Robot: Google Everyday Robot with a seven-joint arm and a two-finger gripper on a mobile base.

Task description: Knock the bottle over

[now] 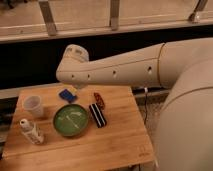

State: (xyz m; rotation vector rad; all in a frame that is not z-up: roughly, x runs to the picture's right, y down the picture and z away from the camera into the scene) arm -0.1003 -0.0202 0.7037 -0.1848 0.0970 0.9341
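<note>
The bottle [31, 131] is slim and white with a rounded white cap and a speckled label. It stands near the front left corner of the wooden table [120, 145]. My arm reaches in from the right, over the back of the table. Its wrist ends above the back middle. Only a small part of my gripper [80, 86] shows below the wrist, just right of a blue object [67, 95]. The gripper is well behind and to the right of the bottle and does not touch it.
A translucent white cup [33, 105] stands behind the bottle at the back left. A green plate [71, 120] lies mid-table, right of the bottle. A black bar with white stripes [97, 115] and a small reddish object [99, 100] lie right of the plate. A dark wall runs behind the table.
</note>
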